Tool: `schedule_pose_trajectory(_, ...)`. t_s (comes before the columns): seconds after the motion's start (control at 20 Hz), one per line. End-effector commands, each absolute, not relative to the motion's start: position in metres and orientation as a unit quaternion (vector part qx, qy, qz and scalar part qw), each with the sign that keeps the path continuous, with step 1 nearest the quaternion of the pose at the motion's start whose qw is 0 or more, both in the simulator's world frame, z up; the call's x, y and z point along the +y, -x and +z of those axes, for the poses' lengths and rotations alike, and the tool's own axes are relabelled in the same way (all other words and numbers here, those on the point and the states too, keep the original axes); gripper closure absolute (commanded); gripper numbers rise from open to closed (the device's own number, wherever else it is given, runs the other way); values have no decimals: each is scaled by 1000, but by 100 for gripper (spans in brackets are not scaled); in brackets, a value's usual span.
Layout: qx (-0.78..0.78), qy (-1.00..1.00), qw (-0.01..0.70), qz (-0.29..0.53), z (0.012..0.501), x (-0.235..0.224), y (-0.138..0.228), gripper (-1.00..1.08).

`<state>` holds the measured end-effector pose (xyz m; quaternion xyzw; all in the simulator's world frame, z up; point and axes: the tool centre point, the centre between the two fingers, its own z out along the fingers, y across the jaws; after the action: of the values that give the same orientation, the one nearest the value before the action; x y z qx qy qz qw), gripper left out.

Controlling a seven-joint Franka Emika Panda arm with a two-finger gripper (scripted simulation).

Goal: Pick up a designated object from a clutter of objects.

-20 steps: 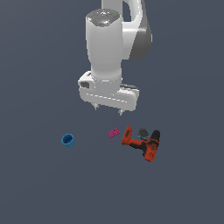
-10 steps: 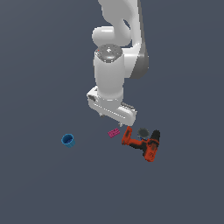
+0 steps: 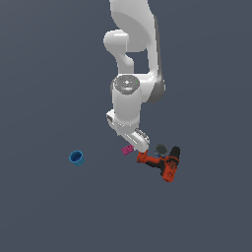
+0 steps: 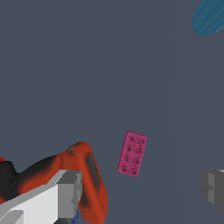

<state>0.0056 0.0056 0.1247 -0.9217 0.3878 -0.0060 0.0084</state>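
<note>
Wrist view: the small magenta-pink rectangular plastic toy brick (image 4: 132,154), two rows of studs up, lies flat on the plain dark grey floor (image 4: 65,65), its long axis slightly tilted from the frame's vertical. Judged light, rigid and smooth-sided — it should lift with little force, but could skid or twist if a finger arrives early. Best hold, as I judge it: across the narrow width, pads on the two long flat sides, near mid-length.

The gripper (image 4: 140,192) is spread wide and empty — one grey fingertip (image 4: 70,194) shows at lower left, the other at the lower right edge. The brick sits between their lines, nearer the left finger and just ahead of the tips, not yet enclosed.

The orange-and-black plastic power drill (image 4: 83,179) crowds the left finger; contact cannot be ruled out. A blue cup (image 4: 210,17) is far off, upper right corner.

Exterior view: the brick (image 3: 128,149) peeks out at centre frame beside the white hand, the drill (image 3: 165,165) just right of it, the cup (image 3: 76,158) well apart to the left.
</note>
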Motion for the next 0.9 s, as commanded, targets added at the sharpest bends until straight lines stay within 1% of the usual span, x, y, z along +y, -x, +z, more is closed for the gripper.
schedule_pose_trajectory(0.0, 415, 910, 7, -4, 109, 7, -2, -92)
schedule_pose_trajectory(0.4, 474, 880, 2, -1, 75, 11, 10, -92)
schedule_pose_trajectory(0.85, 497, 868, 0, 0, 62, 12, 15, -92)
